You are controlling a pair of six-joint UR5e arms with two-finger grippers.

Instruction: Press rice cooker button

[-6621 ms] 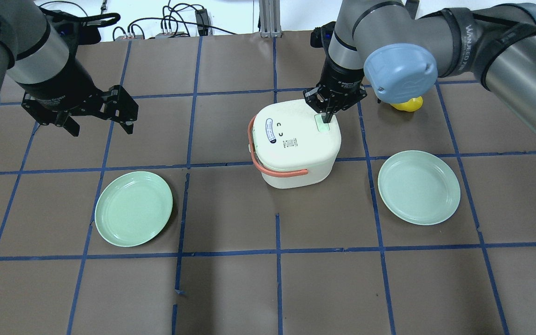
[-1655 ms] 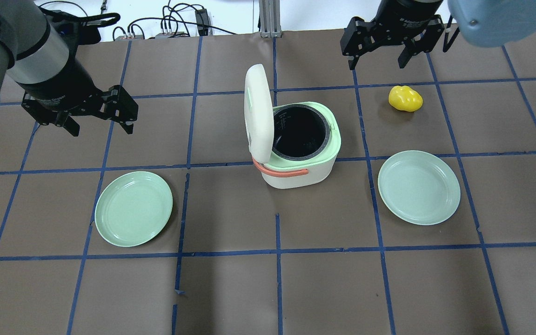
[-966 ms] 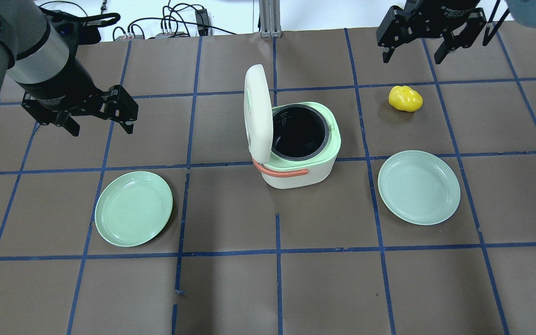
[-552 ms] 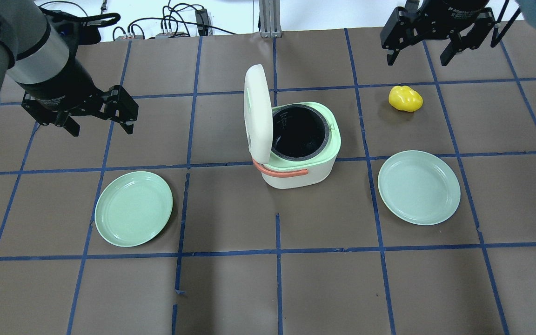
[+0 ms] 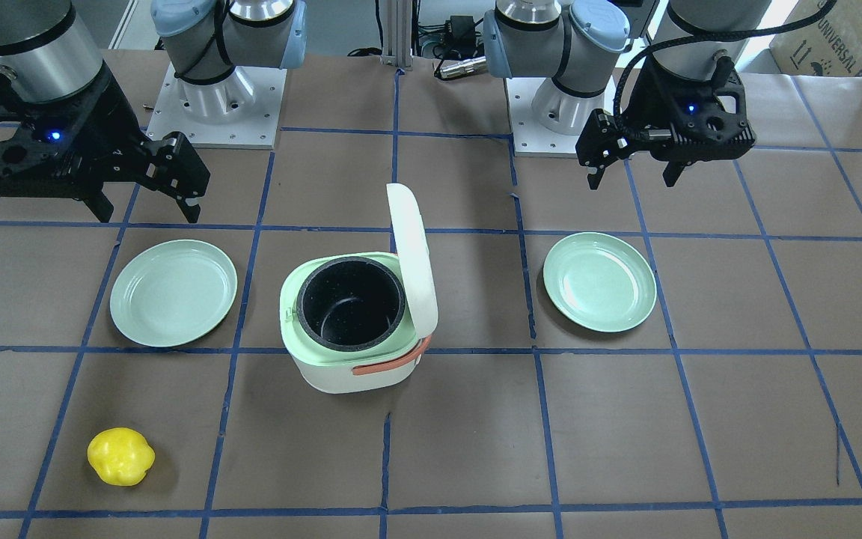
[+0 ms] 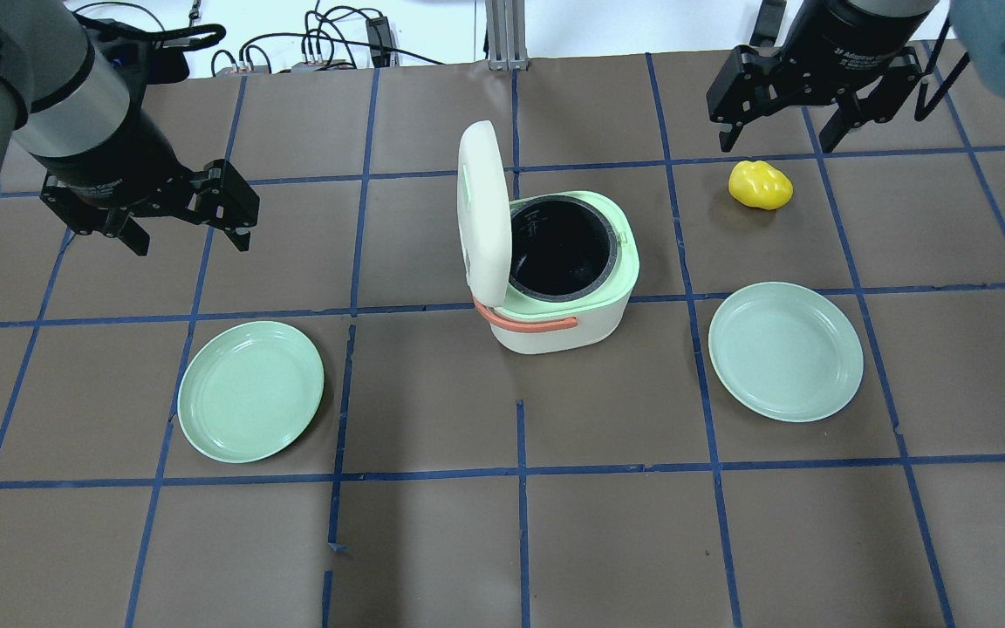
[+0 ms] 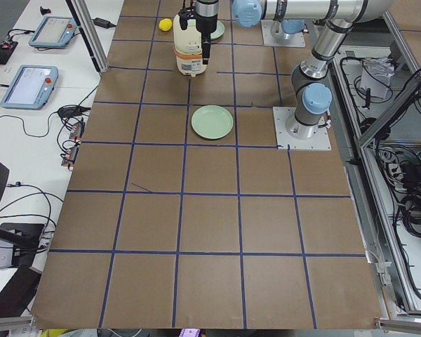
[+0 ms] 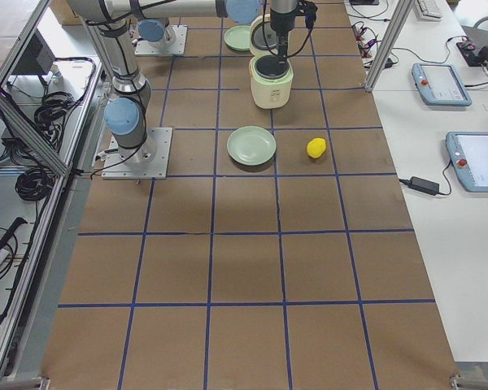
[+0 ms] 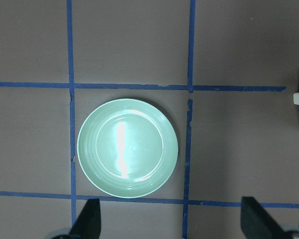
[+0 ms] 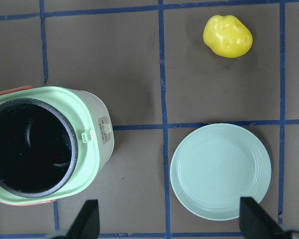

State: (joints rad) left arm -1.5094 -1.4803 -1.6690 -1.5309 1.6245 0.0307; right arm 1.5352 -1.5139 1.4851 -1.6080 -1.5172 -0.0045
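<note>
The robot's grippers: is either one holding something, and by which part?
Nothing is held. The left gripper and the right gripper are both open and empty, well apart from the rice cooker.

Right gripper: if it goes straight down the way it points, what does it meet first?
Likely the green plate near its rim, or bare table beside it; depth unclear. The rice cooker sits off to the side.

**Little to read around the table**

A cardboard box (image 5: pixel 842 34) behind the robot is showing "UNIVERSAL" in black capitals along its side. White lettering on the black body of the right gripper (image 6: pixel 775 146) is reading roughly as "2F Adaptive Gripper", though blurred. A small label (image 10: pixel 105 130) on the rice cooker (image 10: pixel 98 152) is carrying print too small to read.
</note>
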